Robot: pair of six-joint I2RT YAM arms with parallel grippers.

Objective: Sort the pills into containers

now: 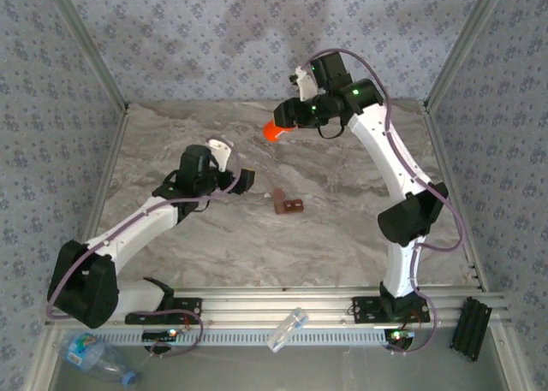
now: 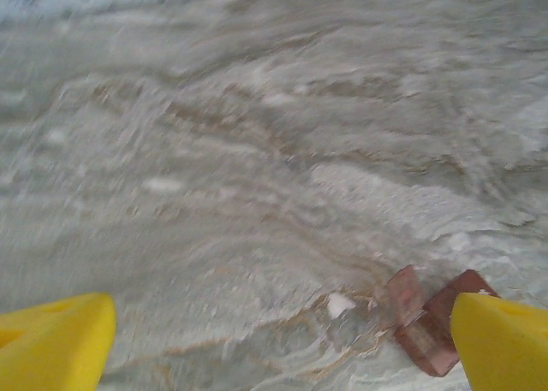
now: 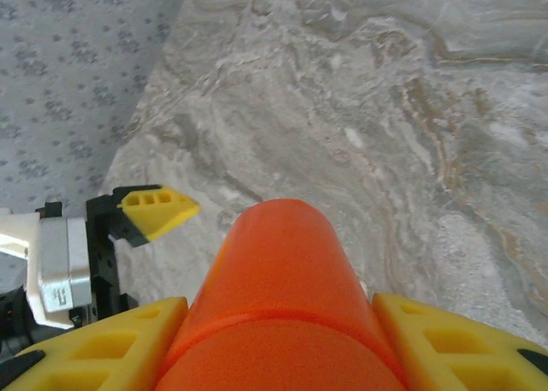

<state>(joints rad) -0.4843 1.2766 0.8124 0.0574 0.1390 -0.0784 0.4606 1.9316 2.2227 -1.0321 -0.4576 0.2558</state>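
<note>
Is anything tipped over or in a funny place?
Yes. A clear water bottle lies on its side behind the left arm's base, off the marble table, and a small clear container lies slanted across the metal rail.

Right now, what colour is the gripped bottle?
Orange-red; pill bottle shows best in right wrist view.

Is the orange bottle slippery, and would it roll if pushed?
It would probably roll: the orange bottle is a round cylinder. It seems stiff, since the right gripper squeezes it without visible denting. Its smooth sides might slip.
</note>
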